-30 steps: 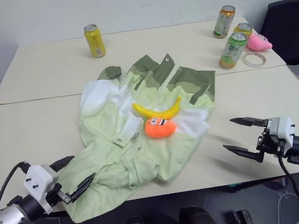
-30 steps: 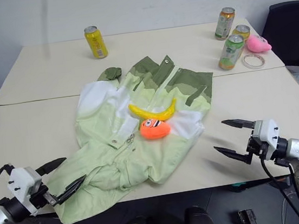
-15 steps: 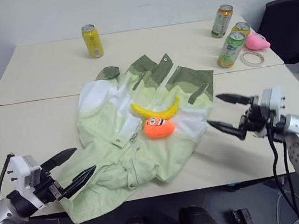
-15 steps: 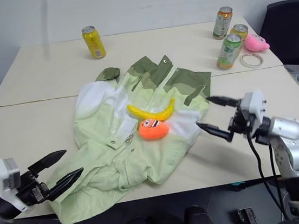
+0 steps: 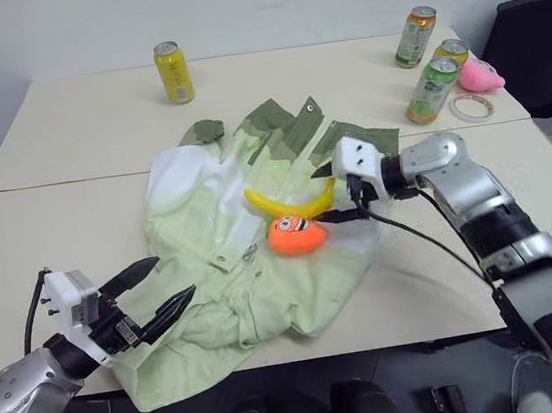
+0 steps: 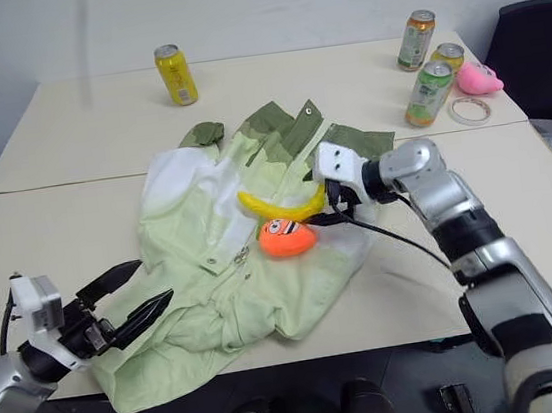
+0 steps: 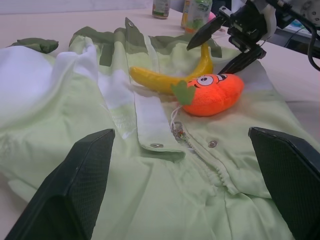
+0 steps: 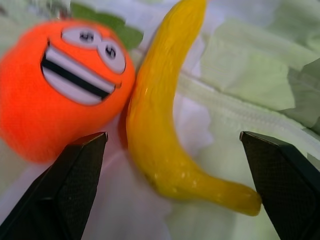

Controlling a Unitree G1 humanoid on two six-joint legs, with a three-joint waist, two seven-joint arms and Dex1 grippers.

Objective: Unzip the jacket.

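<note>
The light-green jacket [image 5: 226, 273] lies spread across the table, collar toward me. A yellow toy banana [image 5: 286, 204] and an orange plush with a face [image 5: 295, 235] rest on its chest. The zipper pull [image 7: 177, 131] shows below a white snap flap, with zipper teeth [image 7: 212, 170] running toward the collar. My right gripper [image 5: 323, 197] is open, its fingers straddling the banana's [image 8: 160, 125] right end beside the plush [image 8: 60, 90]. My left gripper [image 5: 174, 277] hangs open just above the jacket's lower left part, pointing at the zipper, holding nothing.
A yellow can [image 5: 174, 73] stands at the far left. Three cans [image 5: 431, 92] cluster at the far right beside a pink plush [image 5: 482, 75] and a tape ring [image 5: 470, 107]. A black chair [image 5: 538, 43] is beyond the right edge. A seam [image 5: 52, 184] joins two tables.
My right gripper has swept from the table's front right in over the jacket to the banana, still open. My left gripper has lifted slightly and edged toward the jacket.
</note>
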